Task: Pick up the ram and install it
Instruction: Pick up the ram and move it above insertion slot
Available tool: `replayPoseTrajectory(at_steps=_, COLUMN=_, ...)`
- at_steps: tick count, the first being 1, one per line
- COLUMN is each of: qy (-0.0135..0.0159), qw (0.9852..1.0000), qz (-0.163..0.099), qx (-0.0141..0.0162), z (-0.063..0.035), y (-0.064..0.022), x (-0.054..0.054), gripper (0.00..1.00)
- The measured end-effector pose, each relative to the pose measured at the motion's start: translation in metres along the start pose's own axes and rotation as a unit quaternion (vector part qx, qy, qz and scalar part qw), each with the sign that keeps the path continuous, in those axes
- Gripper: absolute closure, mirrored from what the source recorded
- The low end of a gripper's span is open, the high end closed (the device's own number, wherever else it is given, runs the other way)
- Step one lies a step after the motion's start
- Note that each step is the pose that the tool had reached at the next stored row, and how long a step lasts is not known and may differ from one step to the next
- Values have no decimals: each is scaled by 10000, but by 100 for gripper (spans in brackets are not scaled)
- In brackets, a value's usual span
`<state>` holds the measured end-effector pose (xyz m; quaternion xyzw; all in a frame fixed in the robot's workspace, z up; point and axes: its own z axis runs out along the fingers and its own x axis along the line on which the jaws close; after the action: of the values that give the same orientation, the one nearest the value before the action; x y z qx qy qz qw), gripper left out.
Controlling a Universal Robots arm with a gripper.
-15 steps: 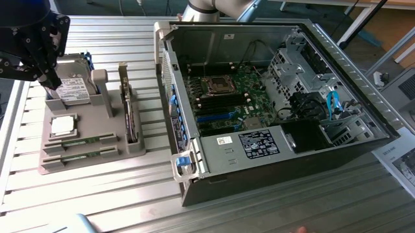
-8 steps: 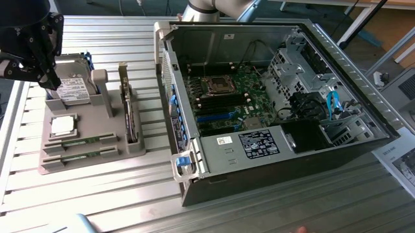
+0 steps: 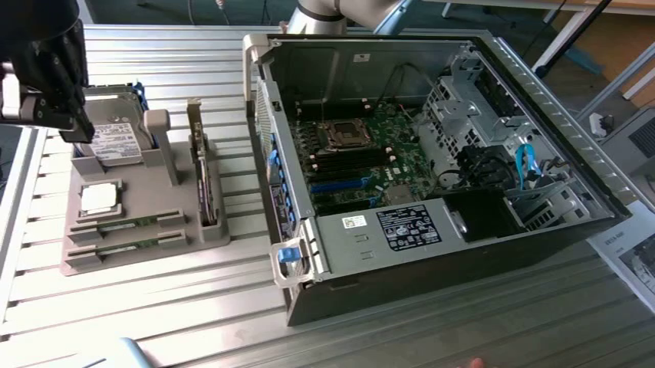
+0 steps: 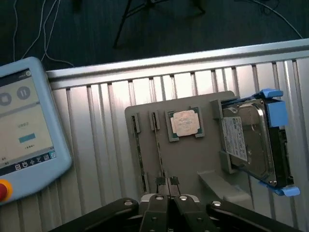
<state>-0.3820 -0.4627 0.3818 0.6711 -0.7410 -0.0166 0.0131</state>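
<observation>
Green ram [image 3: 128,225], two sticks, seemingly set on edge in narrow slots along the end of the grey holder [image 3: 143,203] opposite the hard drive [image 3: 113,138]; processor chip [image 3: 100,198] lies between them. Holder rests on the slatted aluminium worktop [image 3: 153,314], beside the open computer case [image 3: 573,130]. Gripper [image 4: 166,182] hangs above the holder, jaws pressed together, empty, touching nothing. Judgement: a stick is light, thin, stiff but brittle, and its chips and contacts should not be squeezed. Best hold is probably across the two flat faces near mid-length of the exposed long edge; the slot walls leave little room alongside.
</observation>
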Motion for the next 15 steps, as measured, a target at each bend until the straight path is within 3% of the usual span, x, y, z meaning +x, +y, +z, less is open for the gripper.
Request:
replayPoseTrajectory(at_steps=2, qy=7, qw=9998, qz=-180, qx=0, z=0, y=0, x=0, gripper=90)
replayPoseTrajectory(at_steps=4, qy=23, qw=9984, qz=-560, qx=-2, z=0, y=0, x=0, gripper=90)
replayPoseTrajectory(at_steps=15, qy=24, qw=9983, qz=-578, qx=-2, z=0, y=0, x=0, gripper=90)
